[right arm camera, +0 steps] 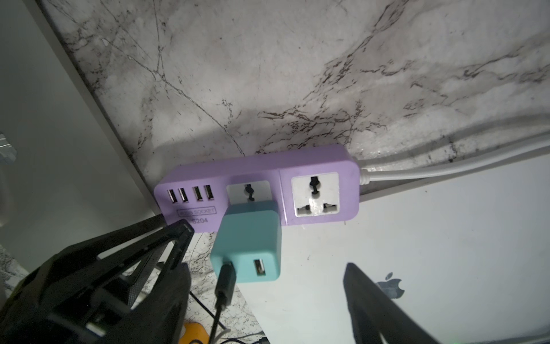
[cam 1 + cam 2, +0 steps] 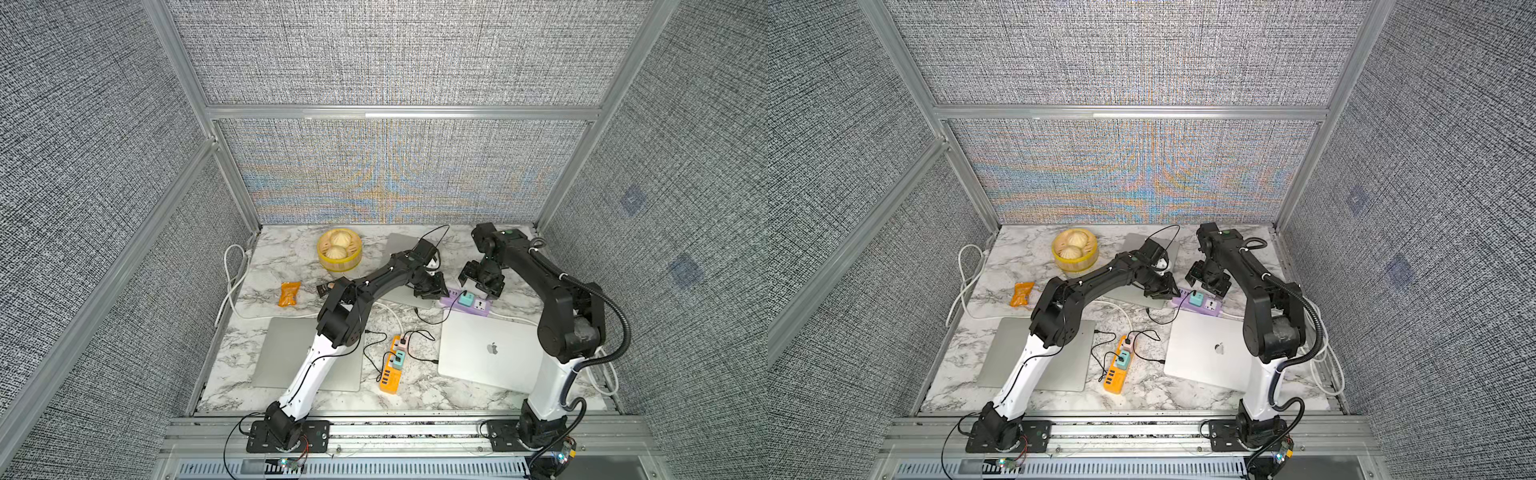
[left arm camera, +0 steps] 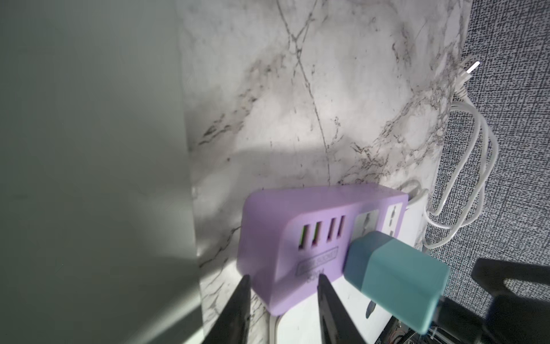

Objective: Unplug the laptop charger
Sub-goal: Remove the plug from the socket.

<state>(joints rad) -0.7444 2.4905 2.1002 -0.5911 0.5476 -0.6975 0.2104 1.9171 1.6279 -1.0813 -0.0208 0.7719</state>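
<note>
Bracing step: left claw straddles lilac plastic power strip, grip unclear; spread right claw must clamp teal cube charger.

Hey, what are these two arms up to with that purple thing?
They're working to unplug a teal charger from the purple power strip. The left gripper straddles the strip's USB end, apparently to steady it; whether it grips yet is unclear. The right gripper hangs open by the charger, which is still plugged in.
</note>
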